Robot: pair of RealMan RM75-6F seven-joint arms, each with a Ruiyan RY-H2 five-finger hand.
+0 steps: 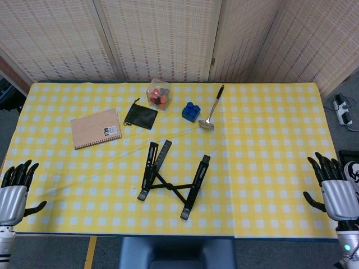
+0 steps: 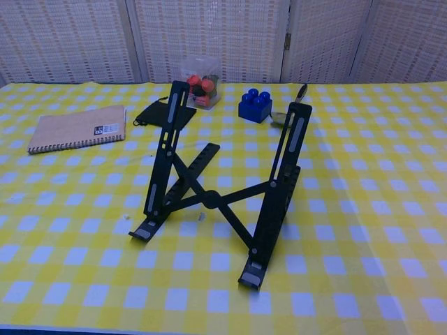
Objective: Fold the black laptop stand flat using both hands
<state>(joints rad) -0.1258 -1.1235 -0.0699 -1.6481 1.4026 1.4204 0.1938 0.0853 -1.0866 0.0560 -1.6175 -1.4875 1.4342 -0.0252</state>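
The black laptop stand (image 1: 171,179) stands unfolded near the table's front middle, its two side rails raised and joined by crossed bars; the chest view shows the laptop stand (image 2: 220,192) upright and spread wide. My left hand (image 1: 15,190) hovers at the table's front left corner, fingers apart, holding nothing. My right hand (image 1: 334,188) is at the front right edge, fingers also spread and empty. Both hands are far from the stand and appear only in the head view.
Behind the stand lie a brown spiral notebook (image 1: 96,128), a black pouch (image 1: 140,116), a clear box of red pieces (image 1: 159,94), a blue toy brick (image 1: 190,112) and a metal ladle (image 1: 212,109). The yellow checked tablecloth (image 1: 269,145) covers the table.
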